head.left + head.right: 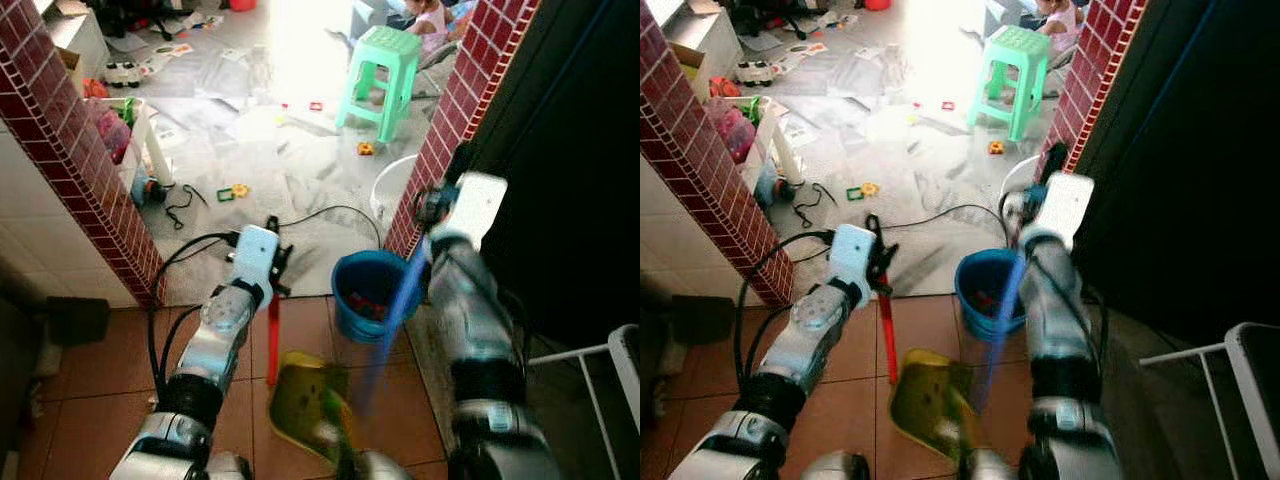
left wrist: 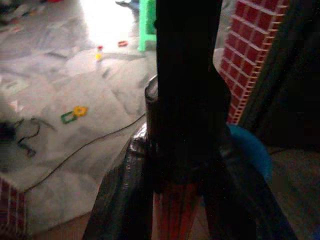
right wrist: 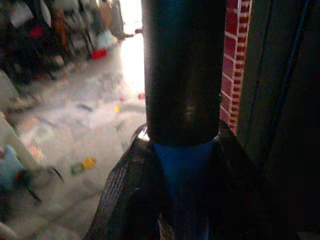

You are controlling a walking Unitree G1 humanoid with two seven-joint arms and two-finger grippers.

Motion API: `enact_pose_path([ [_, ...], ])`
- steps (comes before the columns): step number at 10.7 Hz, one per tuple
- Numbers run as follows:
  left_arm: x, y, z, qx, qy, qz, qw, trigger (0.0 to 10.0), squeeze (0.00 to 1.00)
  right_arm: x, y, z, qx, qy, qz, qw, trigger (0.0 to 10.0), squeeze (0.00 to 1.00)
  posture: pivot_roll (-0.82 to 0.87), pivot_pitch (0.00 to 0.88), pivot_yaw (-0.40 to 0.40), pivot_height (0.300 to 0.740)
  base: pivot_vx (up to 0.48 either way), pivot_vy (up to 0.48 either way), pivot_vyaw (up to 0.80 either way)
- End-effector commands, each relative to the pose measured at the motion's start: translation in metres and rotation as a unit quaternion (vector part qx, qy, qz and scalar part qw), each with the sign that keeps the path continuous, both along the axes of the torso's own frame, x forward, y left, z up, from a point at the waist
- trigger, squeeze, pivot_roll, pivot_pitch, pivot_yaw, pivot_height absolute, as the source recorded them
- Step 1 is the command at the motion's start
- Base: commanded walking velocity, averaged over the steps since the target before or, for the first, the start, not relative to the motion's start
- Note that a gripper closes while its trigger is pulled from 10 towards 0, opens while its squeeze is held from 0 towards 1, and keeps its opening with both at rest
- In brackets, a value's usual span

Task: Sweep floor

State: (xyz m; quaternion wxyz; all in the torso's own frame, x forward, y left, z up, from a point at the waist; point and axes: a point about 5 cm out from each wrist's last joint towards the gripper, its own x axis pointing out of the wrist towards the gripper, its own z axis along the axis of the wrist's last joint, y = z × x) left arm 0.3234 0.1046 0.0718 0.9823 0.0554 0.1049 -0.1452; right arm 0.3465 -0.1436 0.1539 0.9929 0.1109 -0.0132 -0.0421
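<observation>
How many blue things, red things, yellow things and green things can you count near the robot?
Blue: 2, the bucket and the broom handle.
Red: 1, the dustpan handle.
Yellow: 2, the dustpan and the small flower-shaped toy.
Green: 3, the stool, the broom head and the small square toy.
Total: 8.

**Glare up top, murk on the right**

You get blown-out daylight on the grey floor [image 1: 300, 40] at the upper centre of the head views. The right side falls into deep shadow. The blue handle [image 1: 400, 300] smears with motion blur; both wrist views are dim and soft.
</observation>
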Motion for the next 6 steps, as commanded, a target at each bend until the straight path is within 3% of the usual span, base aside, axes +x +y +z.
enact_pose_path([
  [1,-0.006,0.005,-0.018,0.018,0.048,0.02,0.998,10.0,0.0,0.005,0.003,0.019,0.039,-0.048,0.006,0.998,10.0,0.0,-0.1,0.054,-0.032,0.74,0.0,0.0,0.0],
  [4,-0.005,0.014,-0.022,-0.018,0.057,0.099,0.993,10.0,0.0,0.007,-0.005,0.022,0.037,-0.064,0.01,0.997,10.0,0.0,-0.1,0.057,-0.034,0.74,0.0,0.0,0.0],
  [6,-0.002,0.021,-0.018,-0.038,0.029,0.136,0.99,10.0,0.0,0.007,-0.009,0.022,0.016,-0.07,0.013,0.997,10.0,0.0,-0.1,0.056,-0.034,0.74,0.0,0.0,0.0],
])
